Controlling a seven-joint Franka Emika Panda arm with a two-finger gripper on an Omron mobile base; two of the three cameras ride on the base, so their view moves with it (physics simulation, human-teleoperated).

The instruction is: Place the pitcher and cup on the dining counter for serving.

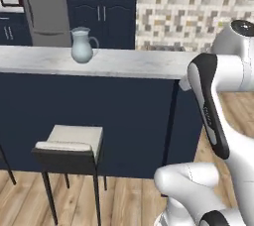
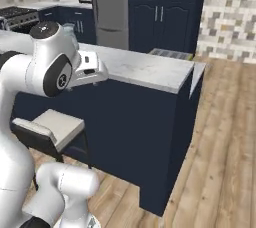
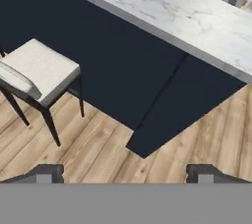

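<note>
The pale blue glass pitcher (image 1: pixel 82 45) stands upright on the light marble top of the dining counter (image 1: pixel 129 64), toward its left part. The cup is out of view. My gripper (image 3: pixel 125 175) is open, with nothing between its two dark fingertips (image 3: pixel 49 173). It looks down at the counter's navy corner (image 3: pixel 162 115) and the wooden floor. In the right base view my hand (image 2: pixel 90 70) hangs just in front of the counter's edge (image 2: pixel 145 72), well right of the pitcher, and my arm hides part of the pitcher there.
A cushioned stool (image 1: pixel 69 143) (image 3: pixel 37 68) stands against the counter's navy side, left of my hand. Beyond the counter are a grey fridge (image 1: pixel 47 7), navy cabinets (image 2: pixel 160 7) and a mosaic tile wall (image 1: pixel 188 7). Wooden floor (image 2: pixel 220 137) opens to the right.
</note>
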